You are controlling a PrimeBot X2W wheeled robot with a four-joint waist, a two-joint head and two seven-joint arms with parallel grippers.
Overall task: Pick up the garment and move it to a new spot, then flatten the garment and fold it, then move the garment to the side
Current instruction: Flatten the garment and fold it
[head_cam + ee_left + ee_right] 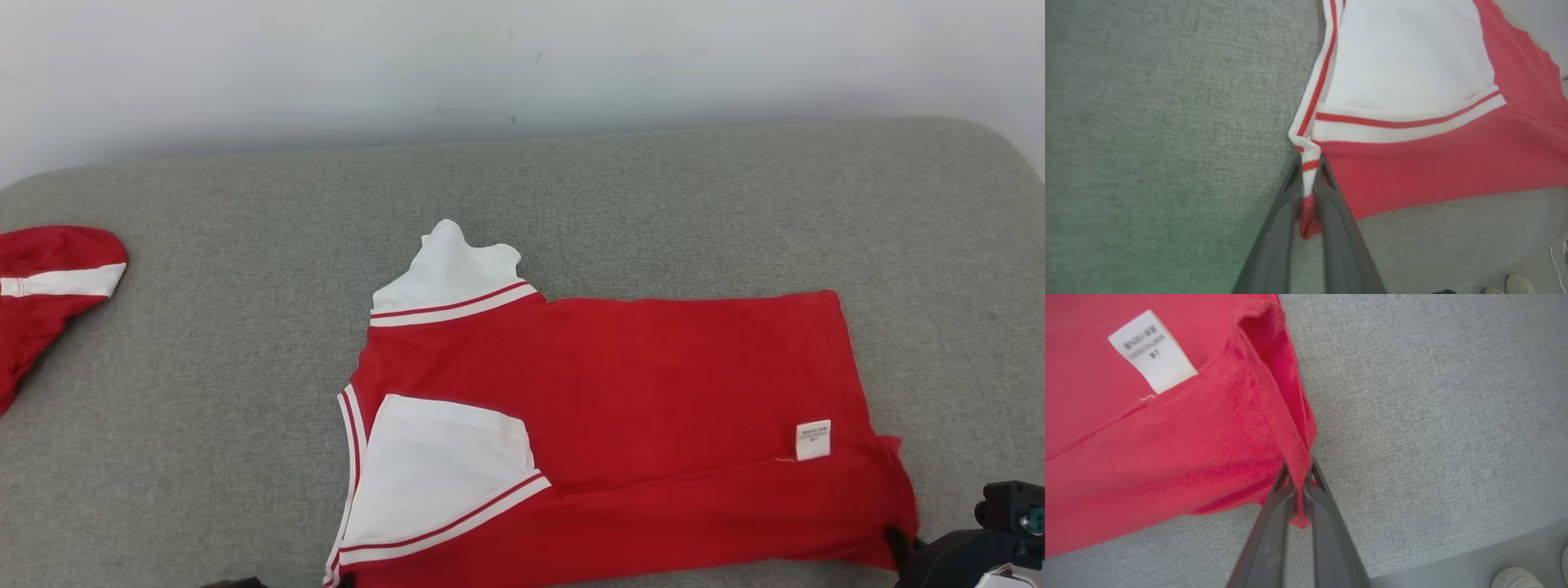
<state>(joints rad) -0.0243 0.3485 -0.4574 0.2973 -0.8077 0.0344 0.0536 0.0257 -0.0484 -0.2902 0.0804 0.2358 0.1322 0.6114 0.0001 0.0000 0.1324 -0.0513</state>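
Both arms come in low at the near edge of a grey pad (245, 425), each pinching a near corner of the red garment (620, 384). The left gripper (1310, 165), fingers pressed almost together, clamps the striped white trim at the near-left corner. The right gripper (1298, 475), likewise nearly closed, nips the red hem at the near-right corner, where the cloth lifts slightly into the fingers. The garment lies mid-pad, spread left to right, with the near sleeve (441, 465), white, folded over its left part and a label (813, 439) showing at its right. The far sleeve (453, 273) juts from the far edge. At far left sits a second garment (49, 286), also red; beyond is a pale wall (522, 57).
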